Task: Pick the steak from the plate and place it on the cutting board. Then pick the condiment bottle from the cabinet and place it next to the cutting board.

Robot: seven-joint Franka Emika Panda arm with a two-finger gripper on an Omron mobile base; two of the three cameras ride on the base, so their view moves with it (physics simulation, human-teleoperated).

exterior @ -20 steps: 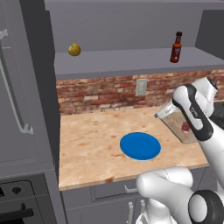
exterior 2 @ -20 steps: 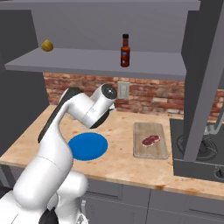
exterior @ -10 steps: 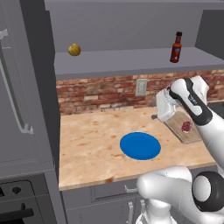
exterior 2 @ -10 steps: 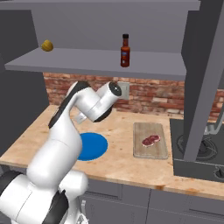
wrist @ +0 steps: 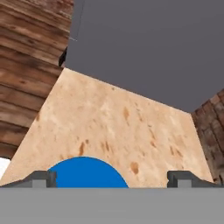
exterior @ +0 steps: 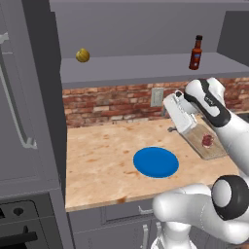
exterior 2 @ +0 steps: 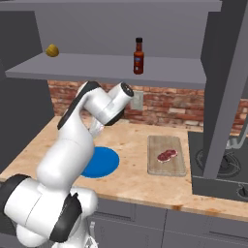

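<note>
- The steak (exterior 2: 167, 155) lies flat on the cutting board (exterior 2: 167, 165), near the board's middle, so the first half of the task looks finished.
- The board sits on the counter (exterior: 102, 155) to the right of the plate (exterior: 156, 162), apart from it and close to the stove edge; the blue plate is bare.
- The gripper (wrist: 113, 178) stands wide and holds nothing: the hand view has its two finger tips far apart, with the plate's blue rim between them and the wooden counter beyond.
- The hand hangs above the counter, above the gap between plate and board, in front of the brick wall. I judge this an in-between pose, free of the meat and ready to turn upward.
- The bottle (exterior: 196, 52) stands upright on the shelf of the cabinet (exterior: 146, 68), toward its right end, well apart from the yellowish fruit (exterior: 82, 55) at the left end.
- The bottle stands close to the shelf's front edge with open air before it, which should let the gripper come at it from the front rather than from above, where the cabinet closes in.
- It is slim and tall, so a grasp on the body below the neck seems the safest; a knock near the cap could tip it.
- Bare counter around the board leaves room to set the bottle beside it.
</note>
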